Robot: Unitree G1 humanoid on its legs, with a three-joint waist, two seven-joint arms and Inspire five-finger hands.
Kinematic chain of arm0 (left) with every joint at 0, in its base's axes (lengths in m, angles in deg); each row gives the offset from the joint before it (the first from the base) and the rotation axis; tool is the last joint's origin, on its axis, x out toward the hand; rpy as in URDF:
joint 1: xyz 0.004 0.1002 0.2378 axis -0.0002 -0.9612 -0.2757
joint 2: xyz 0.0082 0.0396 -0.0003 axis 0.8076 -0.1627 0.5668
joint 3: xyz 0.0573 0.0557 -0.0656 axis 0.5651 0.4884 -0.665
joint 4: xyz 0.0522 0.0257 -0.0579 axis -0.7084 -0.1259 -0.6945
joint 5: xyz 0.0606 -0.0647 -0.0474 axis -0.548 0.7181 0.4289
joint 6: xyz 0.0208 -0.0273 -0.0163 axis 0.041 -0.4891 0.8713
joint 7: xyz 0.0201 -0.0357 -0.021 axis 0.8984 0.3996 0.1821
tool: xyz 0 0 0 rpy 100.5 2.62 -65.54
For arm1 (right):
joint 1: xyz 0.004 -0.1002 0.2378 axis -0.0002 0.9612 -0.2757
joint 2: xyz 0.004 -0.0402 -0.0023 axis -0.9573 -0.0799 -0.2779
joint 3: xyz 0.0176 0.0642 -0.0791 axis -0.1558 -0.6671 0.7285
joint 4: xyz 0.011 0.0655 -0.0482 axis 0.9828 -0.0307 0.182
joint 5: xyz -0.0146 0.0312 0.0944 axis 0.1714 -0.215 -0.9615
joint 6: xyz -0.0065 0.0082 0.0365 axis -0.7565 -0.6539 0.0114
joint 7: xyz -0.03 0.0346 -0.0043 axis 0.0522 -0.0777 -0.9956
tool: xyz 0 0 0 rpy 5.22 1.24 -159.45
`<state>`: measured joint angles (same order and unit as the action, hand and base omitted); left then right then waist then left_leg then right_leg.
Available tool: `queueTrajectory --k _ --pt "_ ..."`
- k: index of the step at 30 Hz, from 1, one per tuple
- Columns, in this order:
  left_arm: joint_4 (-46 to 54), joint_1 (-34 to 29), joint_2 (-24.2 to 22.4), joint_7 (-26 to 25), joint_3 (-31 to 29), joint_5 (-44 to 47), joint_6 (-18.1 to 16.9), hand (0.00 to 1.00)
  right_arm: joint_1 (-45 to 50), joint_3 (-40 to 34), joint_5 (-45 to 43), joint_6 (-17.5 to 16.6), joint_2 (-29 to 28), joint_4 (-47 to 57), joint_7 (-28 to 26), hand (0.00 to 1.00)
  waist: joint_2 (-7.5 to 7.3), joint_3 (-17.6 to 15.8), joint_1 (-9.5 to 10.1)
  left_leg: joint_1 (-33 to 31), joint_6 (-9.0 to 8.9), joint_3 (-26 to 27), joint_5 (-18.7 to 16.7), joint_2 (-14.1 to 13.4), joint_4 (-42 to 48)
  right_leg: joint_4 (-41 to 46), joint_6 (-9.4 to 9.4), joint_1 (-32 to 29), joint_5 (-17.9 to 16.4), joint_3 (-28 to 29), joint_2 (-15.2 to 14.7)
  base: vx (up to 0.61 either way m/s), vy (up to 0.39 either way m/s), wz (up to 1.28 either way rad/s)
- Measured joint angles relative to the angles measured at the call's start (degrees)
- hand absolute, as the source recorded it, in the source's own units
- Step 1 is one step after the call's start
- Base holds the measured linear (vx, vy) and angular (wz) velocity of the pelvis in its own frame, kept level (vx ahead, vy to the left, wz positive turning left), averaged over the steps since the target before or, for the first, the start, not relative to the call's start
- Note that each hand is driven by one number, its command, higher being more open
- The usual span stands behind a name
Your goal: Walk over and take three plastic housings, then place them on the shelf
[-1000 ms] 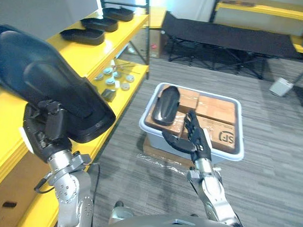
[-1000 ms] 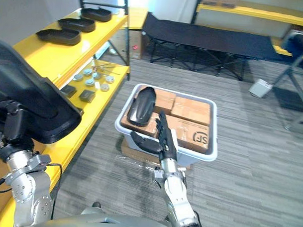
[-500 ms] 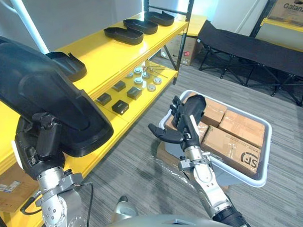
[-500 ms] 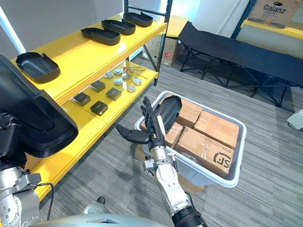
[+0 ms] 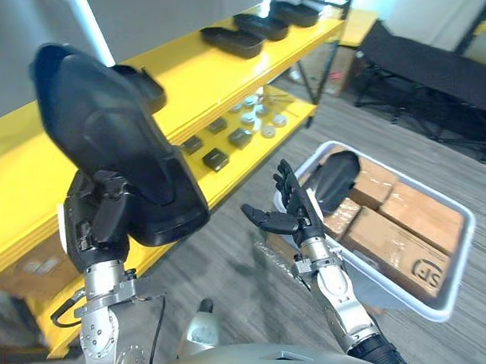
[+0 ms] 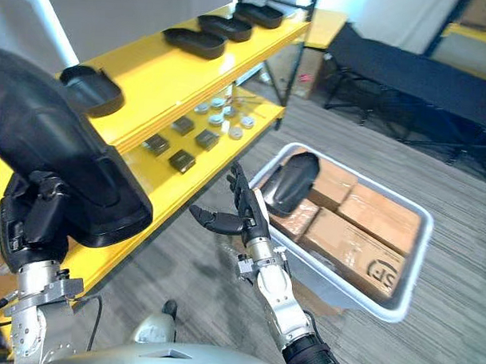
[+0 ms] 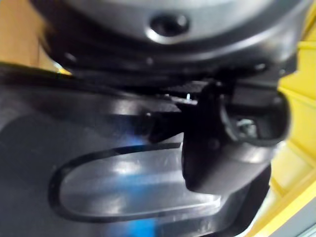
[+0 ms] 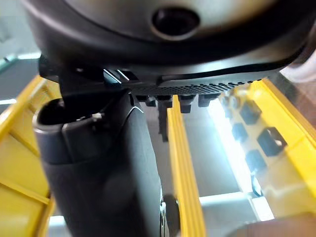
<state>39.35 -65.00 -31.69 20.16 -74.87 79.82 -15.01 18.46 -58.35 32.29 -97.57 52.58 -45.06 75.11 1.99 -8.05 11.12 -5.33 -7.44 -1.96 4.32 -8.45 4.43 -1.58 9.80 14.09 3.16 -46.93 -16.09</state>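
L hand (image 5: 96,225) clamped on black housing (image 5: 113,129) by yellow shelf (image 5: 200,75); R hand (image 5: 299,222) fingers spread, empty.

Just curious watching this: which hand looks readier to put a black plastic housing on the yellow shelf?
The left hand: it grips a large black plastic housing beside the yellow shelf. The right hand is open and empty.
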Motion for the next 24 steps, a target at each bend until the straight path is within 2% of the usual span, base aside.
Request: queueTrajectory --k 3,4,6,7,9,10,13,16,17,20,24 --pt "0.0 -0.16 0.13 -0.03 -0.04 -0.13 -0.01 0.0 -0.07 0.13 -0.07 -0.04 -0.94 0.02 -1.08 1.0 -0.26 -0.65 1.02 0.56 -0.12 -0.43 1.58 0.11 -2.95 3.43 0.0 -1.35 -2.41 0.52 -0.98 0.0 -0.011 0.26" --pt "-0.01 -0.14 0.5 0.01 0.26 -0.16 -0.01 0.0 0.0 0.11 -0.09 -0.04 -1.02 0.12 -1.32 1.0 -0.69 -1.03 0.64 0.64 0.0 -1.85 1.77 0.57 -3.23 5.94 0.04 -2.11 -5.9 4.35 -0.86 -0.02 -0.035 0.47" --pt "-0.14 -0.07 1.45 0.43 0.81 -0.11 0.0 0.0 0.34 -0.03 0.07 -0.05 -0.87 0.56 -1.01 1.0 -1.09 -1.28 -0.75 0.44 0.14 -4.25 1.97 1.56 -3.36 9.1 -0.65 -3.38 -9.64 9.99 -0.47 -0.07 -0.082 0.87" --pt "-0.43 0.47 3.52 2.74 1.34 -0.13 0.01 0.0 1.44 -0.43 0.06 -0.29 -0.37 1.33 0.23 1.0 -1.7 -1.14 -2.4 -0.34 0.5 -7.72 2.34 3.31 -3.72 13.42 -2.62 -5.8 -14.87 17.76 0.53 -0.08 -0.131 1.1" --pt "-1.08 2.31 5.3 4.41 2.05 -0.31 0.01 0.0 2.85 -1.17 0.03 -1.14 -0.46 1.54 1.64 1.0 -1.96 -1.19 -2.64 -0.51 0.06 -10.03 3.33 4.58 -4.61 15.96 -3.8 -6.6 -17.49 20.99 0.85 -0.01 -0.113 0.95" --pt "-1.14 3.75 5.99 5.06 2.52 -0.31 0.01 0.0 3.45 -1.53 0.03 -1.51 -0.48 1.58 2.13 1.0 -1.95 -1.19 -2.76 -1.06 -0.18 -11.58 4.03 5.13 -5.17 16.75 -3.89 -6.72 -17.67 21.33 0.86 0.05 -0.07 0.72" --pt "-1.13 6.65 6.21 5.94 3.73 -0.57 0.02 0.0 3.99 -2.93 0.08 -1.71 -0.62 1.58 2.26 1.0 -1.8 -1.44 -3.8 -2.53 0.07 -12.23 5.99 6.07 -5.97 16.65 -2.43 -6.16 -16.79 20.7 1.21 0.03 -0.035 0.76" --pt "-1.12 6.5 6.23 6.13 3.89 -0.66 -0.05 0.0 3.0 -3.53 2.15 -2.37 0.06 1.62 1.61 1.0 -1.68 -1.92 -3.27 -2.41 0.04 -12.06 6.05 5.84 -5.87 16.44 -2.36 -5.91 -16.76 20.72 1.47 -0.02 -0.012 0.03" --pt "-1.13 6.52 6.23 6.0 3.98 -0.64 -0.05 0.0 1.52 -4.01 2.14 -2.62 0.61 1.95 1.11 1.0 -0.95 -3.32 -3.3 -2.43 0.22 -11.85 6.22 5.77 -5.55 16.36 -2.24 -5.89 -16.86 20.72 1.51 -0.09 -0.009 -0.07" --pt "-1.16 6.53 6.23 5.85 4.27 -0.64 -0.06 0.0 1.2 -5.06 2.13 -2.64 1.35 3.14 1.28 1.0 -0.35 -4.83 -3.45 -2.72 0.53 -11.63 6.52 5.87 -5.49 16.27 -1.46 -6.09 -17.59 20.67 1.41 -0.11 0.007 0.0" --pt "-2.48 6.07 6.21 5.18 4.07 -0.63 -0.18 0.0 1.48 -6.25 1.76 -2.86 1.41 3.37 1.39 1.0 -0.55 -6.84 -3.45 -3.45 1.14 -11.0 5.14 6.43 -2.57 17.98 -1.41 -6.13 -18.22 20.7 0.5 -0.09 0.033 -0.01"
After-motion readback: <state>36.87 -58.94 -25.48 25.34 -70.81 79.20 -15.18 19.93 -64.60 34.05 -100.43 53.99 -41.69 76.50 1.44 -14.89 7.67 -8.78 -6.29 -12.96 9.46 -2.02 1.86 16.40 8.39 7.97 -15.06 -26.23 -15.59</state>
